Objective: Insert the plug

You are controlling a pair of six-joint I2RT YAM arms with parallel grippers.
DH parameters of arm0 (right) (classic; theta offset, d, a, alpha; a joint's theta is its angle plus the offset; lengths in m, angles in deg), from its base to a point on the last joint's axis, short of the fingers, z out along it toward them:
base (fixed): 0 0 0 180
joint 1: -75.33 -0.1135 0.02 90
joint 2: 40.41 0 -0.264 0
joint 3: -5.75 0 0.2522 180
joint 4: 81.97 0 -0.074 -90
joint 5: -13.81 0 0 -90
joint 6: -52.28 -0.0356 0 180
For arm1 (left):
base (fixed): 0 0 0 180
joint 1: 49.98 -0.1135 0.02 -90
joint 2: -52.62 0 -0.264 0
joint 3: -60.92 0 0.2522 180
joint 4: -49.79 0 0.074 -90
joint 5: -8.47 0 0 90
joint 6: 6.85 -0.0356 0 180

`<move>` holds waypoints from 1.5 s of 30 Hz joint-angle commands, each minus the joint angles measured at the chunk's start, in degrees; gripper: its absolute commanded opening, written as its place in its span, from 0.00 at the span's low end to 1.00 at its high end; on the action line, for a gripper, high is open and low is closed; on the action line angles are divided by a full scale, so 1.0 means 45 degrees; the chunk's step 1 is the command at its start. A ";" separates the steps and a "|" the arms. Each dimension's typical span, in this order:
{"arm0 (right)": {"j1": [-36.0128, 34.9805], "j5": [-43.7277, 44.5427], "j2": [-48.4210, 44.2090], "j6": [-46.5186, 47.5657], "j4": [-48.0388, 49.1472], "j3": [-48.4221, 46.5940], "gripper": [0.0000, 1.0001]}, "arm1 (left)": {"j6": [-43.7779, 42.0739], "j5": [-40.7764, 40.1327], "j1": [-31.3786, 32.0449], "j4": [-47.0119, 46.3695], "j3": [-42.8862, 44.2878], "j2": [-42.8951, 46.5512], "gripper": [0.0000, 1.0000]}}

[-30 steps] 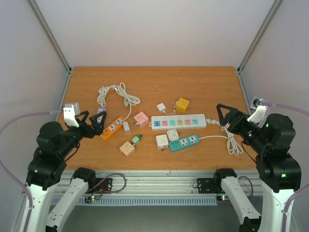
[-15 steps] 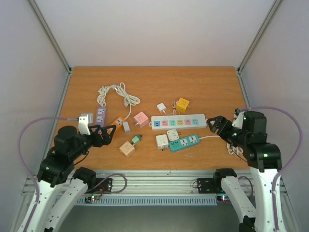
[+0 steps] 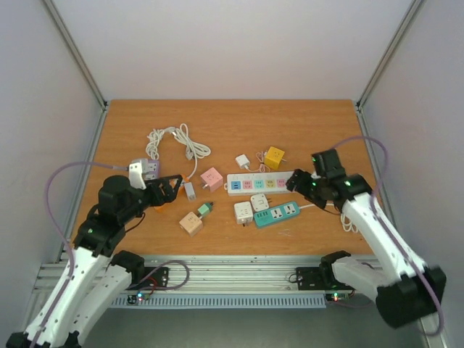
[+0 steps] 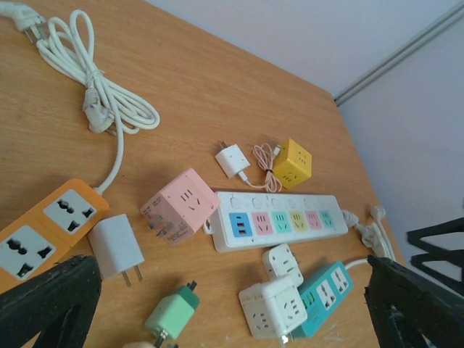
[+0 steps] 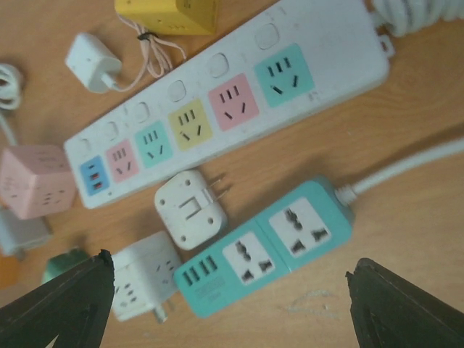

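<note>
Left gripper (image 3: 168,187): spread wide, holding nothing, left of centre in the top view, by the orange strip (image 4: 43,228)
Right gripper (image 3: 296,181): spread wide, empty, right of centre, at the white strip's right end
Teal strip (image 5: 264,246): lower middle, right wrist view
White plug (image 5: 190,210): loose on the table (image 3: 239,119), between teal strip and white strip (image 5: 217,101), prongs up-right
Far: yellow cube (image 3: 273,156), coiled cable (image 3: 170,141) upper left

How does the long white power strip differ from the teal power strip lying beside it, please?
The white power strip is clearly longer than the teal power strip. The white power strip has a row of five sockets with coloured faces, while the teal power strip has only two sockets, both with white faces. Both lie flat on the table, sockets facing up, with nothing plugged into them.
</note>
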State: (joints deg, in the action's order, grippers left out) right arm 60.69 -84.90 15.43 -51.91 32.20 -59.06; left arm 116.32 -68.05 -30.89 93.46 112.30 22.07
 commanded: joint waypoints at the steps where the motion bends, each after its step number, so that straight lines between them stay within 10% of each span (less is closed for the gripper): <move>1: -0.1000 0.2553 0.2995 -0.0140 0.1827 -0.1359 0.89 | 0.0915 -0.0451 0.0044 -0.2344 0.0544 -0.1278 0.99; 17: -0.1819 0.5533 1.2120 0.0632 0.1834 -0.7696 0.98 | -0.0335 -0.0734 0.0027 -0.3303 0.0704 -0.3474 0.99; 32: -0.1809 0.5682 1.3966 0.0377 0.1338 -0.9373 0.90 | -0.0380 -0.0887 0.0022 -0.3206 0.0566 -0.3549 0.99; 45: -0.1787 0.6229 1.2724 0.0313 0.1911 -0.8526 0.54 | -0.0496 -0.0989 0.0016 -0.3017 0.0745 -0.3675 0.99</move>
State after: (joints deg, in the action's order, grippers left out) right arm 52.78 -59.22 78.35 -50.76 39.30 -99.89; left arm 115.47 -71.92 -30.89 82.49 114.42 5.79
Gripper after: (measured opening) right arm 0.634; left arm 0.994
